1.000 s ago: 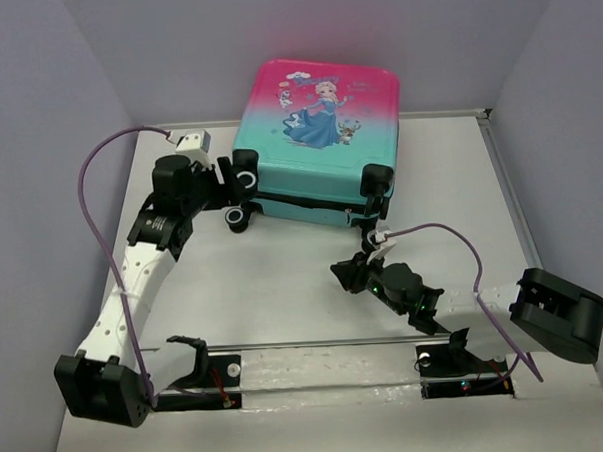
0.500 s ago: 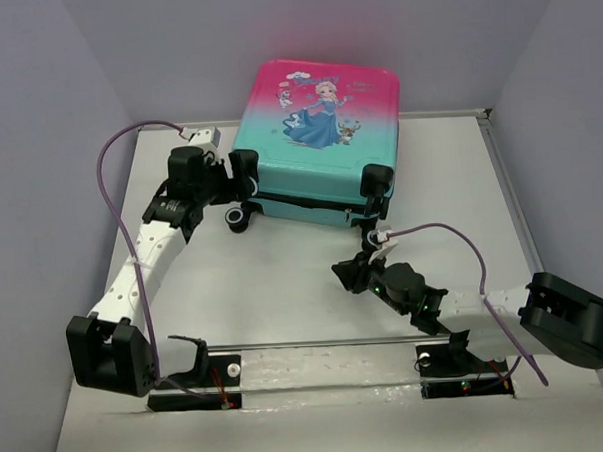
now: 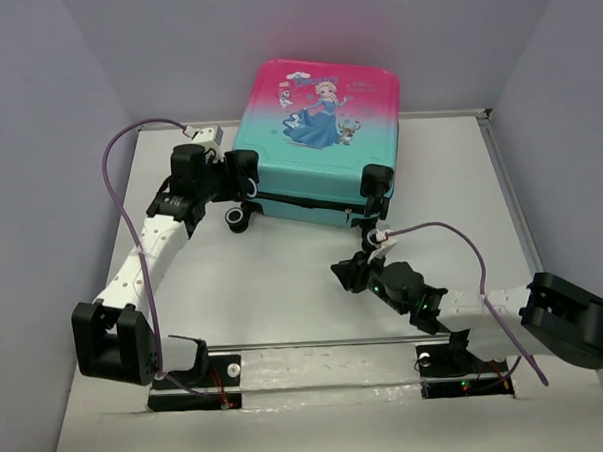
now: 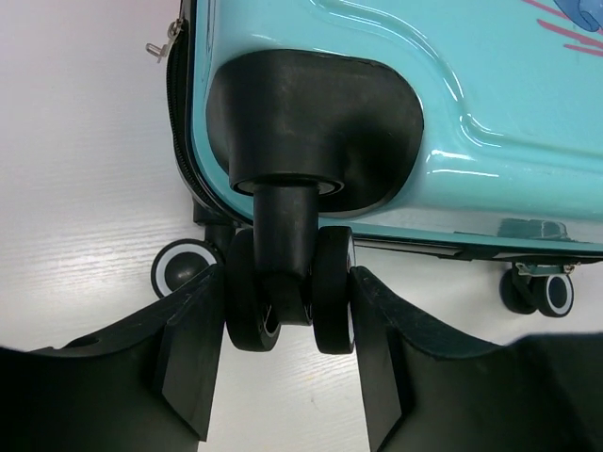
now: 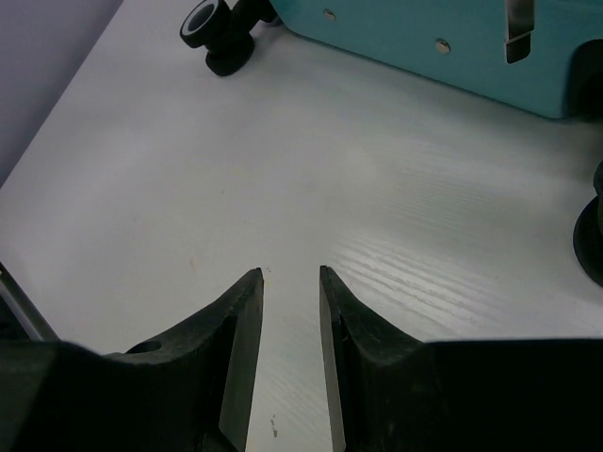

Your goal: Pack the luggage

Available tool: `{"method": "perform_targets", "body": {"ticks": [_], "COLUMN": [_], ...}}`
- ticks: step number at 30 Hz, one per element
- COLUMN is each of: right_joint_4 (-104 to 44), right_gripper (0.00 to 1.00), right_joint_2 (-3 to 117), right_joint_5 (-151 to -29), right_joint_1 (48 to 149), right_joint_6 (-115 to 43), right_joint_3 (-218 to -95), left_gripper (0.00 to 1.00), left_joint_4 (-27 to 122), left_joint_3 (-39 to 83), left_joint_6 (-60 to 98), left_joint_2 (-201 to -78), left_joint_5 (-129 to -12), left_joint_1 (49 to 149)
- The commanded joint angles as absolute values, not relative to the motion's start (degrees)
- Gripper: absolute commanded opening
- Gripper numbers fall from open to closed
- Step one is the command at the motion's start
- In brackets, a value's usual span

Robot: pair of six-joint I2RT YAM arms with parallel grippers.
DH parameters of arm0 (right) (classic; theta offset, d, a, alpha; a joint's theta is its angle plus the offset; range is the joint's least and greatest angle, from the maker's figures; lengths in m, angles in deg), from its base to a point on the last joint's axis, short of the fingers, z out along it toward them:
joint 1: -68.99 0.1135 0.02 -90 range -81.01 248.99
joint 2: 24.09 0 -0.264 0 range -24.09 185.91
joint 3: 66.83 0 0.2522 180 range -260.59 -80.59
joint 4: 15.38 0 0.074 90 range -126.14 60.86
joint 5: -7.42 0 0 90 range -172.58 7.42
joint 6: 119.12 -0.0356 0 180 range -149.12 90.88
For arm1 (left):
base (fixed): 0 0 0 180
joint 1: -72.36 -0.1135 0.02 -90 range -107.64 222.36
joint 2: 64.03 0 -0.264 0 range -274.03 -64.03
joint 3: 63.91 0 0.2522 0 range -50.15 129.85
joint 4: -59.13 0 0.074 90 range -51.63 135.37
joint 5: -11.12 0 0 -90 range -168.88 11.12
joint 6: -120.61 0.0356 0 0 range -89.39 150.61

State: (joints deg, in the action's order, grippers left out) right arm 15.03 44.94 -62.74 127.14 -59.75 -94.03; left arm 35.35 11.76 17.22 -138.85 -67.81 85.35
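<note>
The luggage [image 3: 323, 135], a pink-to-teal hard-shell suitcase with a cartoon princess, lies closed at the back of the table, wheels toward me. My left gripper [image 3: 241, 176] is at its near-left corner. In the left wrist view the left gripper [image 4: 287, 275] is closing on the black twin caster wheel [image 4: 287, 301] under the teal shell [image 4: 377, 56], one finger on each side. My right gripper [image 3: 346, 272] hovers over bare table in front of the luggage. In the right wrist view this gripper [image 5: 290, 273] is open a narrow gap with nothing between its fingers.
A second caster [image 3: 239, 218] sticks out just below the left gripper, and another [image 3: 378, 181] sits at the luggage's near-right corner. A zipper pull [image 4: 165, 40] hangs off the left edge. Purple cables arc over both arms. Grey walls close in the table.
My left arm has reached forward to the luggage's near-left corner and its jaws are closing onto the caster wheel. The right arm has hardly moved.
</note>
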Motion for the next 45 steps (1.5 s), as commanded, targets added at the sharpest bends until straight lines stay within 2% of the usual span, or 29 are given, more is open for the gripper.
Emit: {"method": "perform_targets", "body": {"ticks": [1,3,5,6,7,9,12,14,15,16,18,24,31,35,41,45], "right_joint_4": [14.2,13.5,11.39,10.08,8.85,5.5,3.83,2.86,1.73,1.1,0.4,-5.49,-5.23,-5.23,-4.71,6.26], "right_gripper": [0.37,0.38,0.4,0.41,0.42,0.45,0.48,0.5,0.51,0.51,0.53,0.54,0.56,0.58,0.58,0.6], "right_joint_2": [43.15,41.83,39.37,38.49,37.7,35.06,33.48,33.47,33.82,33.91,33.65,28.3,22.32,21.08,22.92,25.55], "right_joint_5": [-60.08,-59.38,-58.06,-57.54,-56.83,-55.34,-54.63,-54.28,-53.41,-52.88,-51.56,-52.61,-49.27,-57.95,-65.87,-76.39], "right_joint_1": [127.17,127.17,127.17,127.17,127.17,127.17,127.17,127.17,127.17,127.17,127.17,119.82,113.3,100.91,95.63,95.62], "right_joint_6": [-58.83,-58.65,-58.48,-58.39,-58.13,-57.86,-57.16,-56.89,-56.98,-56.81,-56.37,-56.89,-58.48,-59.53,-59.0,-56.55], "right_joint_3": [-95.8,-95.54,-95.36,-95.53,-95.71,-95.98,-96.32,-96.85,-97.72,-98.26,-98.7,-98.35,-94.31,-93.87,-93.52,-90.62], "left_gripper": [0.48,0.42,0.42,0.47,0.63,0.67,0.57,0.4,0.16,0.06,0.06,0.06,0.06,0.06,0.06,0.06], "left_joint_4": [38.51,38.34,38.34,38.08,37.73,37.2,37.72,37.81,37.98,38.33,39.91,44.04,47.48,46.95,46.42,47.74], "left_joint_3": [12.07,12.25,12.25,12.25,12.42,12.25,11.72,11.72,11.64,11.46,10.5,9.79,6.89,5.66,5.74,6.1], "left_joint_6": [16.9,16.99,16.64,16.46,16.46,16.72,16.55,16.29,15.85,15.41,13.83,6.1,0.64,0.64,1.69,1.52], "left_joint_2": [-140.31,-140.75,-141.54,-141.81,-142.16,-142.69,-142.43,-142.51,-142.42,-142.08,-140.76,-134.43,-126.26,-121.95,-120.01,-120.27], "left_joint_5": [-62.98,-62.62,-62.53,-62.62,-62.71,-63.4,-64.2,-63.5,-62.19,-61.66,-60.34,-62.35,-64.55,-67.88,-70.79,-68.43], "left_joint_1": [86.07,86.24,86.77,87.03,87.38,88.09,88.18,88.26,88.52,88.79,90.1,104.07,108.65,108.65,108.57,108.57]}}
